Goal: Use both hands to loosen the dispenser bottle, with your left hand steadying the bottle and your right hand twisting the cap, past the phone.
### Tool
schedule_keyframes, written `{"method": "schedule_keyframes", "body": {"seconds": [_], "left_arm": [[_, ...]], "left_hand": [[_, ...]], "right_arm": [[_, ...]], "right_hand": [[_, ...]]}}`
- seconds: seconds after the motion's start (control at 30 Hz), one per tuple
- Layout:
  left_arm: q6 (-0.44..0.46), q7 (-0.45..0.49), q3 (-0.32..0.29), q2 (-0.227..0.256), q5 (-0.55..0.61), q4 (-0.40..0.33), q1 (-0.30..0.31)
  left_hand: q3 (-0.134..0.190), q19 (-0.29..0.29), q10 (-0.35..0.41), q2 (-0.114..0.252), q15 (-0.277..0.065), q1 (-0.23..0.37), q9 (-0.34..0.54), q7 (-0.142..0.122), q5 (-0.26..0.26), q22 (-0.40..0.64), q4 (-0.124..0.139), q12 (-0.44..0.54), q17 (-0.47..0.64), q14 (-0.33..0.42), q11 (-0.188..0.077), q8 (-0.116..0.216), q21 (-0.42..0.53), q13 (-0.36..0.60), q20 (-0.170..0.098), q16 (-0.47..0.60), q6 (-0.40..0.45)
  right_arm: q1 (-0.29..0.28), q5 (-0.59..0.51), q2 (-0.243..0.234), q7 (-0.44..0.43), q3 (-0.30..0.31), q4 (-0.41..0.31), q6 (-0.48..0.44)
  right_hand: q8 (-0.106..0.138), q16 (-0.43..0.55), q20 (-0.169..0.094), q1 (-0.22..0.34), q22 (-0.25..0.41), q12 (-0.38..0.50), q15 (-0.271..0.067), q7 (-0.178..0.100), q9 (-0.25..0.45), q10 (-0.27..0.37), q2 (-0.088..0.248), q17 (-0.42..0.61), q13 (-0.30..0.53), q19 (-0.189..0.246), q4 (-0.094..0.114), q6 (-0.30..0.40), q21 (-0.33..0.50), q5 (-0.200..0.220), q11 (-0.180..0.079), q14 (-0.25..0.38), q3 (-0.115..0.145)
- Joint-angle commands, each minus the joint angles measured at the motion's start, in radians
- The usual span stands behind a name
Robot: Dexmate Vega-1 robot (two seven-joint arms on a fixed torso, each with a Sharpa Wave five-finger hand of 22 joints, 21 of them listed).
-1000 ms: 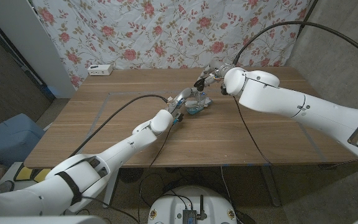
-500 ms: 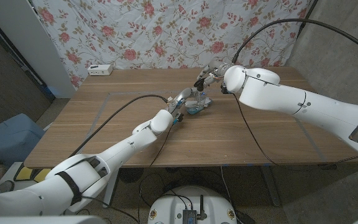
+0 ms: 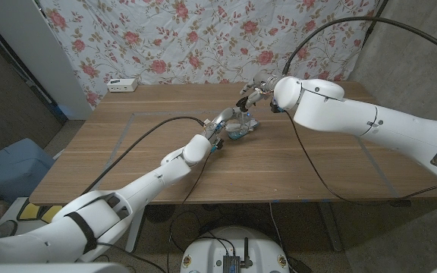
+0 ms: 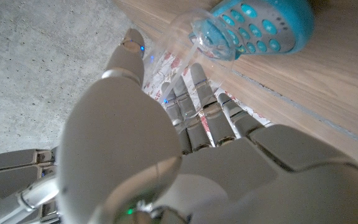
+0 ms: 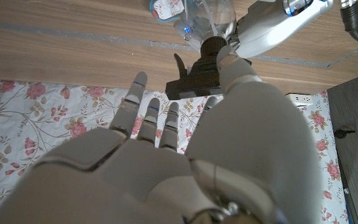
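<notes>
Dispenser bottle [image 3: 237, 130] upright at mid-table, toward the far edge, clear with a teal base. Left hand [image 3: 222, 121] around the bottle's left side, steadying; grasp looks light. Right hand [image 3: 254, 95] above, thumb against the black cap [image 5: 211, 48], other fingers [image 5: 143, 109] extended and apart, so only a partial hold on the cap. Likely trouble: thumb sliding off the small cap under twist, or bottle spinning or tipping if the left grasp proves too loose. White adapter [image 3: 122, 85] at far left, well apart.
</notes>
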Motion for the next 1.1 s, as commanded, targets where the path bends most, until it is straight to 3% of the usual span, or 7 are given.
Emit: {"method": "schedule_keyframes", "body": {"seconds": [0.03,0.2,0.4,0.47,0.87,1.1], "left_arm": [[0.016,-0.002,-0.006,0.013,0.003,-0.031,0.013],[0.02,-0.003,-0.006,0.016,0.005,-0.039,0.016],[0.027,-0.004,-0.009,0.023,0.007,-0.053,0.02],[0.028,-0.004,-0.01,0.023,0.008,-0.055,0.02],[0.032,-0.006,-0.01,0.025,0.009,-0.06,0.022],[0.033,-0.008,-0.01,0.026,0.01,-0.063,0.021]], "left_hand": [[0.075,0.004,0.034,0.155,-0.109,-0.017,0.001,-0.006,0.002,0.002,0.07,0.007,0.005,0.055,-0.03,0.005,-0.001,0.003,-0.036,0.006,0.039],[0.075,0.004,0.034,0.153,-0.109,-0.018,0.001,-0.006,0.003,0.002,0.069,0.007,0.004,0.057,-0.03,0.005,-0.001,0.002,-0.036,0.006,0.04],[0.075,0.005,0.034,0.154,-0.109,-0.016,0.001,-0.007,0.005,0.002,0.068,0.007,0.006,0.056,-0.031,0.006,-0.001,0.003,-0.036,0.007,0.042],[0.075,0.005,0.035,0.153,-0.109,-0.017,0.002,-0.007,0.005,0.002,0.068,0.008,0.005,0.057,-0.03,0.005,-0.001,0.003,-0.036,0.007,0.041],[0.074,0.005,0.033,0.152,-0.109,-0.018,0.002,-0.007,0.007,0.002,0.068,0.007,0.005,0.057,-0.031,0.005,-0.001,0.003,-0.036,0.006,0.04],[0.074,0.005,0.037,0.151,-0.109,-0.018,0.002,-0.008,0.008,0.002,0.068,0.008,0.005,0.058,-0.03,0.006,-0.001,0.002,-0.037,0.007,0.044]], "right_arm": [[0.069,-0.048,-0.023,0.05,-0.074,-0.025,-0.005],[0.08,-0.09,-0.042,0.069,-0.098,-0.032,0.036],[0.112,-0.144,-0.049,0.125,-0.137,-0.032,0.048],[0.118,-0.16,-0.05,0.143,-0.144,-0.032,0.054],[0.117,-0.265,-0.054,0.212,-0.162,-0.03,0.076],[0.105,-0.352,-0.065,0.251,-0.172,-0.025,0.117]], "right_hand": [[0.002,0.009,0.002,-0.026,0.003,0.014,-0.009,0.0,0.003,0.032,-0.01,0.001,0.005,-0.007,0.004,-0.021,0.002,0.008,-0.013,0.02,-0.015],[0.013,0.016,-0.001,-0.067,0.003,0.022,-0.05,-0.001,0.004,0.068,-0.022,-0.002,0.006,-0.002,0.012,-0.023,0.005,0.017,-0.059,0.047,-0.029],[0.014,0.019,-0.002,-0.091,0.003,0.027,-0.08,-0.001,0.004,0.093,-0.03,-0.003,0.006,0.004,0.017,-0.031,0.007,0.022,-0.082,0.063,-0.038],[0.014,0.019,-0.002,-0.096,0.003,0.027,-0.086,0.02,0.004,0.102,-0.032,-0.004,0.006,0.007,0.015,-0.038,0.008,0.025,-0.089,0.066,-0.039],[0.007,0.022,-0.006,-0.1,0.002,0.029,-0.108,0.068,0.001,0.134,-0.038,-0.007,0.005,0.021,0.006,-0.077,0.009,0.033,-0.153,0.093,-0.037],[0.013,0.026,-0.022,-0.102,0.002,0.035,-0.15,0.074,-0.002,0.17,-0.042,-0.009,0.003,0.03,0.0,-0.079,0.01,0.036,-0.176,0.12,-0.036]]}}
